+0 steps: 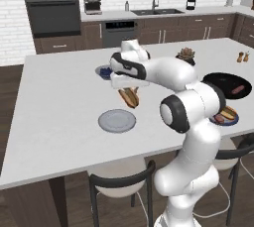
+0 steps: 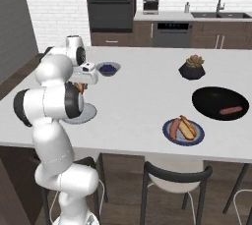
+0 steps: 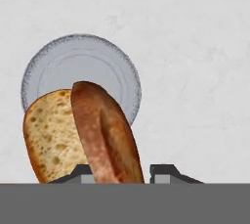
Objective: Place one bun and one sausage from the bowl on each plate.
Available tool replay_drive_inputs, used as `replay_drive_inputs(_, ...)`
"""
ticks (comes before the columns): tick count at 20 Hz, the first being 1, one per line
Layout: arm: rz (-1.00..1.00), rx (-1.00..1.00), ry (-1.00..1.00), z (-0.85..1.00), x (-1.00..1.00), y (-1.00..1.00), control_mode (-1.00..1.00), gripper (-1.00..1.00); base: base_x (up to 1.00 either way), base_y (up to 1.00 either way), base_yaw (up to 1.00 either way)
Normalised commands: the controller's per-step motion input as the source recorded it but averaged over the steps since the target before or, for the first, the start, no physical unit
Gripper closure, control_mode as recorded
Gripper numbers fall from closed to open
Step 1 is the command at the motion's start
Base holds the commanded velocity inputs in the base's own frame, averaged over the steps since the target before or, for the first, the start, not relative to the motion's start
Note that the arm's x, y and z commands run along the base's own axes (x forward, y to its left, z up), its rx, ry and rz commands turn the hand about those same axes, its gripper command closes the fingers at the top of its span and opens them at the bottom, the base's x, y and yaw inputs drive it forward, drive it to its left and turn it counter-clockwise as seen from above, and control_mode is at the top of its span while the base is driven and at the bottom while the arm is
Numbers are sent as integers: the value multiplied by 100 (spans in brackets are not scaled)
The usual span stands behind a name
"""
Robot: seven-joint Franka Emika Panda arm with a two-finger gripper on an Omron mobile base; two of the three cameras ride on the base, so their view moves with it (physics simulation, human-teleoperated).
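Above the counter, my gripper (image 1: 130, 91) was clenched on the bun (image 1: 129, 96); its long axis hung steeply down; the pale grey plate (image 1: 116, 121) lay below at about seven o'clock, apart; the bowl (image 1: 225, 85) stayed far at three o'clock.

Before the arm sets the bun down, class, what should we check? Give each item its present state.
1. Bun held in the gripper: ok.
2. Pale grey plate bare and ready: ok.
3. Bun directly over that plate: not yet.
4. Blue-rimmed plate already has its bun and sausage: ok.
5. Sausage for the pale plate waiting in the black bowl: ok.
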Motion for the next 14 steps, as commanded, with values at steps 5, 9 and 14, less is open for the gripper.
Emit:
replay_drive_inputs(5, -1, -7, 23, -67, 46, 19, -100, 100, 0, 0, 0)
replay_drive_inputs(9, -2, -2, 22, -53, 11, 1, -100, 100, 0, 0, 0)
replay_drive_inputs(14, -3, 0, 18, -55, 6, -2, -100, 100, 0, 0, 0)
